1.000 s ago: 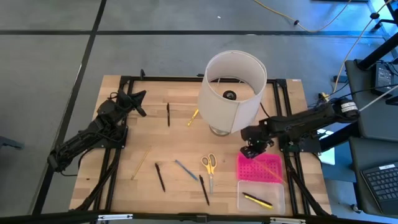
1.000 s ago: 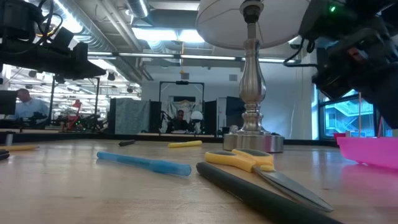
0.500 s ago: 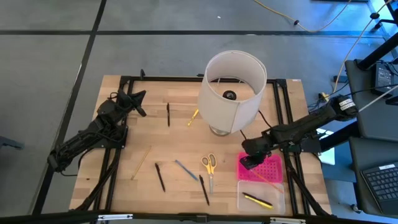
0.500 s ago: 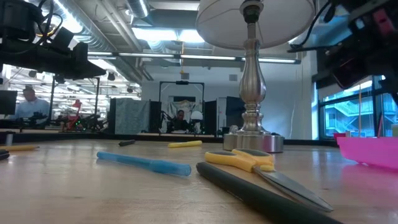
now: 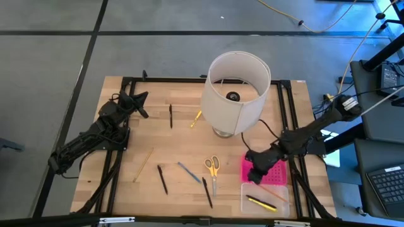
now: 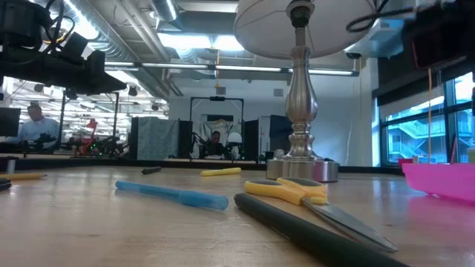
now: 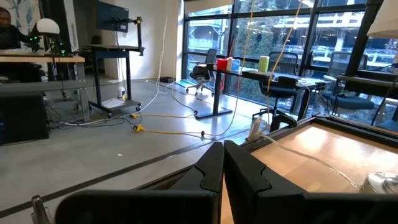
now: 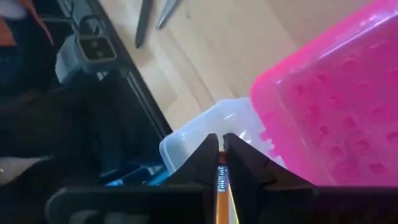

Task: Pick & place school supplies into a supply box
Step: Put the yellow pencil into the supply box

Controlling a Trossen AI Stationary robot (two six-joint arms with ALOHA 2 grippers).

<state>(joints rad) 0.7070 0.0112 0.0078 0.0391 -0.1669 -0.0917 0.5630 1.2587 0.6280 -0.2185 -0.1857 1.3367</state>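
The right gripper (image 5: 255,174) hung over the supply box (image 5: 265,197), fingers pinched on a yellow pencil (image 8: 219,198) above its clear base. Released tilted, the pencil might catch the pink lid (image 5: 274,170) and roll out. Farther off, the left gripper (image 5: 140,101) waited, fingers together, empty.

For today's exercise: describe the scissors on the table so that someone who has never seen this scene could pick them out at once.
Start at the big white lampshade near the back of the wooden table. In front of its base lie the scissors, between a grey-blue pen and the pink box lid. They alone have two yellow loop handles and metal blades; everything nearby is a plain stick.
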